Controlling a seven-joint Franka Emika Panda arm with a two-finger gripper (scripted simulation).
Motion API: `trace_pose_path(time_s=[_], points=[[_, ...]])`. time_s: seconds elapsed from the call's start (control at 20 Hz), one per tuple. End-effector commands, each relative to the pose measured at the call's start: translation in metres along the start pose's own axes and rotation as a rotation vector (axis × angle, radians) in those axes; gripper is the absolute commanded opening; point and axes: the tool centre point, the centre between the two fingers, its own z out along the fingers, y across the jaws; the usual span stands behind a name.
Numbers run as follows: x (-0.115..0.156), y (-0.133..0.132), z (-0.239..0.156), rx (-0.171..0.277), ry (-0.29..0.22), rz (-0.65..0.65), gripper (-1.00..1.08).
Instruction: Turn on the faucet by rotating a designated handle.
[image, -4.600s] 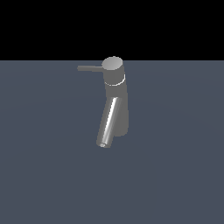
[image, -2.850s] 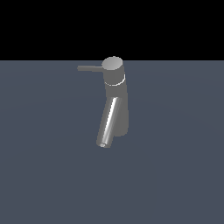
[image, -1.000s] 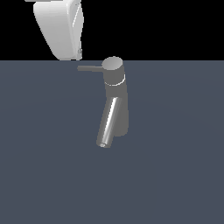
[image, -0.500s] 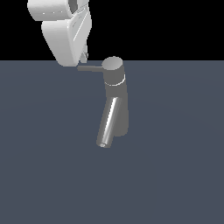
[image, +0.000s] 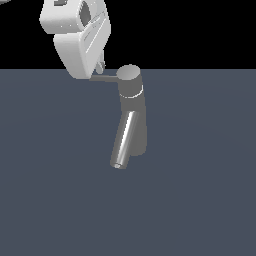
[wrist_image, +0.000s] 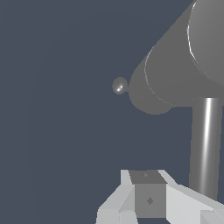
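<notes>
A: So, working across the exterior view from its left: where is the gripper (image: 98, 69) against the handle (image: 106, 78)?

B: It sits at about eleven o'clock from the faucet (image: 131, 117), its white housing covering the handle's free end. One fingertip shows just above the rod; I can't tell whether it touches.

A: And the handle's line?

B: Its long axis runs level, from the round cap out toward nine o'clock. Only the inner stretch, next to the cap, is visible. The outer tip is hidden behind the gripper body.

A: Are the fingers spread or pinched?

B: I can't tell. The exterior view shows just that one fingertip. The wrist view shows the grey finger block (wrist_image: 149, 196) low in the picture, with the finger bases cut off by the frame edge. No gap can be read in either view.

A: The faucet itself?

B: Upright on the dark floor (image: 200, 190) near the middle of the exterior view, its shiny spout (image: 124, 140) slanting down toward seven o'clock from the cap. In the wrist view the body (wrist_image: 175, 74) looms large and close, with the bright tube (wrist_image: 205, 144) beside the finger block.

A: What does the next move hinge on, then?

B: My reading: the rod is a lever about the cap's upright axis, so the push must go sideways across the rod near its free end. The hand is already at that end, which suits it.
</notes>
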Motion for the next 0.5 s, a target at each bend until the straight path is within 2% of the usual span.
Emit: trace_pose_path(time_s=[0.0, 0.45], points=[[0.0005, -0.0020, 0.0022, 0.004, 0.006, 0.014, -1.00], [0.0017, -0.0048, 0.0051, 0.009, 0.015, 0.033, -1.00]])
